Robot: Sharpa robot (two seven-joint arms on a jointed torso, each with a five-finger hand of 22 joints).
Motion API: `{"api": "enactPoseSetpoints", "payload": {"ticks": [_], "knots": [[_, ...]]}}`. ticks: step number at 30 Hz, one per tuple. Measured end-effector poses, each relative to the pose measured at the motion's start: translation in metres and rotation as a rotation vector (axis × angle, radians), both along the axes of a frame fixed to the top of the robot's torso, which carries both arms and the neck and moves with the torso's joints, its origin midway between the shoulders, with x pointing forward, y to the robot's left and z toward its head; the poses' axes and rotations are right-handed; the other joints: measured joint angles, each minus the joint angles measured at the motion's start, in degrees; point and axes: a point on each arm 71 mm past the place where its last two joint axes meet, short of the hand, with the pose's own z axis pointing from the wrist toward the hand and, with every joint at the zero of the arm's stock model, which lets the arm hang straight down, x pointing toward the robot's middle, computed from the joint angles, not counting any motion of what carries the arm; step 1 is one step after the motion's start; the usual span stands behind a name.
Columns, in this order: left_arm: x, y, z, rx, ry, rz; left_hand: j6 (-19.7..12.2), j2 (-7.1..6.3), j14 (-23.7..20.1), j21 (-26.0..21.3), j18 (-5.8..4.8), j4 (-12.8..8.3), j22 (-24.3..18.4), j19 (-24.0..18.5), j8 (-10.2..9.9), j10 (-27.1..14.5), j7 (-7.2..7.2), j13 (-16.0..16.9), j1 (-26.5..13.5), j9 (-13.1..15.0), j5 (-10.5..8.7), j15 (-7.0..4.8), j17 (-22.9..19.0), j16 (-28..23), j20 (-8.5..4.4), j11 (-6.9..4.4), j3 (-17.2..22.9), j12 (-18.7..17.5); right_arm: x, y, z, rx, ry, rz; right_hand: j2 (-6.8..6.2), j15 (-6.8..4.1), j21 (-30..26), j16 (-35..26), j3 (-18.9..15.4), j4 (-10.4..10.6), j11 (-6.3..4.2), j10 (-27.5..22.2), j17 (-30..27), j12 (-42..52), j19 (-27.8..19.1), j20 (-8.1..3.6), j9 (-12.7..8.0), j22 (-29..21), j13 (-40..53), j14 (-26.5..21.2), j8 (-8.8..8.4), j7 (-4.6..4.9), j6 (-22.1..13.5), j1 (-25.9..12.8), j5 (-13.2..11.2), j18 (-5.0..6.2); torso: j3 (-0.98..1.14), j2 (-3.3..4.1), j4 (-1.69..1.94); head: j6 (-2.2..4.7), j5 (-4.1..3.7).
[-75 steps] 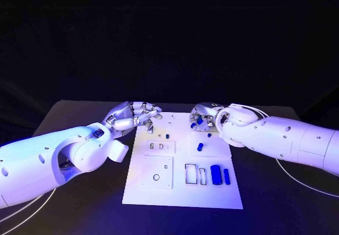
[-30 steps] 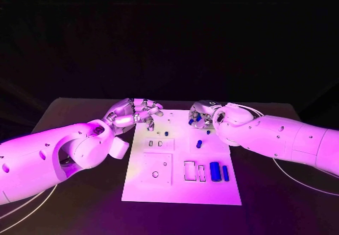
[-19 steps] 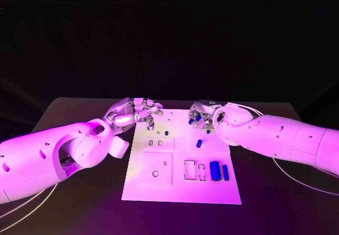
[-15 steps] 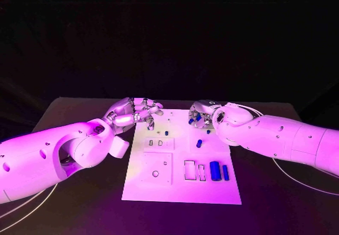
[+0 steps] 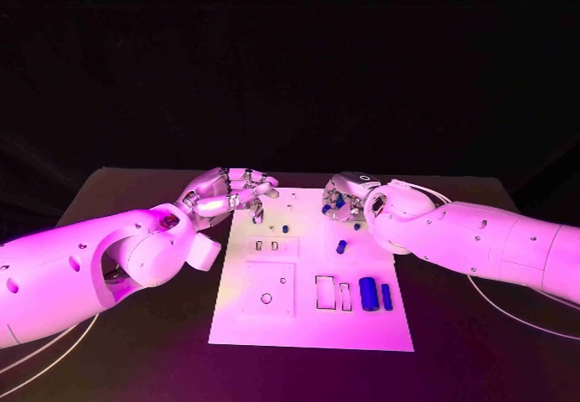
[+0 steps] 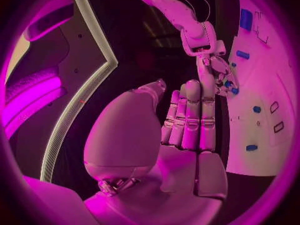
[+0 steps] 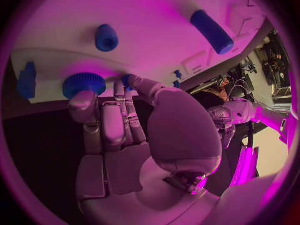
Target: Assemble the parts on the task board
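The white task board [image 5: 308, 322] lies in the middle of the table. My right hand [image 5: 344, 201] is over its far right corner, thumb and fingers closed on a small blue part beside a round ribbed one. A short blue peg [image 7: 106, 37] and a long blue cylinder [image 7: 212, 31] sit on the board [image 7: 156, 30] nearer to me. My left hand [image 5: 235, 197] hovers at the board's far left corner with its fingers [image 6: 190, 115] held together and curled, holding nothing. Small blue parts [image 5: 285, 228] [image 5: 341, 246] stand mid-board. Two blue cylinders [image 5: 369, 295] [image 5: 387, 296] lie at the right.
Rectangular slots [image 5: 326, 293] and a square plate with a round hole [image 5: 267, 297] mark the board's near half. My two white forearms flank the board on the left and right. Dark bare table surrounds it.
My right forearm has shifted slightly; both hands stay at the board's far corners, and the parts on the board have not moved.
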Motion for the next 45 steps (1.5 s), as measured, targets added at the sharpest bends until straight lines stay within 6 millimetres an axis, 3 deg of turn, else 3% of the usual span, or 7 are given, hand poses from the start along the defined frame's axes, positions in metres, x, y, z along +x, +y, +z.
{"api": "enactPoseSetpoints", "payload": {"ticks": [17,24,36,45], "knots": [[0.003,0.007,-0.001,0.008,0.0,0.019,0.0,0.22,-0.6,0.0,0.0,0.0,-0.1,-0.2,0.0,-0.1,0.0,0.0,-0.2,0.0,0.0,0.2,-0.2,0.0,0.21,0.08,0.0,0.0,0.002,0.014,0.011,0.047,-0.047,0.001,0.71,-0.11,0.2,0.0,-0.1,-0.1,0.11,0.3,0.2,0.3,0.2,-0.21,0.0,0.2,0.1,-0.1,0.12,-0.07,0.2,0.1,0.0,0.0,-0.1,0.08,0.03,0.56,0.27],[0.005,0.011,-0.001,0.012,-0.001,0.029,0.0,0.22,-0.6,0.0,0.0,0.0,-0.2,-0.2,0.0,-0.2,0.0,0.0,-0.2,0.1,0.0,0.2,-0.3,0.0,0.21,0.21,0.0,0.0,0.008,0.026,0.015,0.05,-0.063,0.0,0.71,-0.11,0.2,0.0,-0.2,-0.1,0.11,0.3,0.2,0.3,0.2,-0.2,0.0,0.2,0.1,-0.1,0.12,-0.07,0.2,0.1,0.0,0.0,-0.11,0.19,0.25,0.52,0.25],[0.008,0.014,0.001,0.015,-0.009,0.041,-0.2,0.21,-1.2,-0.2,0.0,-0.2,-0.3,-0.4,0.0,-0.2,0.21,0.0,-0.2,0.1,0.0,0.32,-0.4,0.0,0.4,0.21,0.2,-0.2,0.016,0.045,0.017,0.047,-0.08,-0.004,0.7,-0.11,0.2,0.3,-0.2,-0.2,0.11,0.3,0.2,0.3,0.2,-0.2,0.0,0.2,0.1,-0.1,0.12,-0.14,0.1,0.1,0.0,0.0,-0.33,0.37,0.74,0.79,0.23],[0.018,0.025,0.003,0.029,-0.022,0.08,-0.5,0.21,-6.6,-5.4,0.0,-0.2,-3.4,-3.8,-0.7,-1.1,0.12,-0.1,-0.2,0.3,0.0,1.12,-4.5,-5.9,1.55,1.06,0.5,-0.9,0.021,0.051,0.018,0.043,-0.087,-0.017,0.71,-0.11,0.2,0.3,0.0,0.0,0.53,-0.1,0.2,0.3,0.2,-0.2,0.0,0.2,0.0,-0.1,0.12,0.1,-0.2,0.1,0.1,0.0,-0.37,0.38,0.88,0.99,0.44]]}}
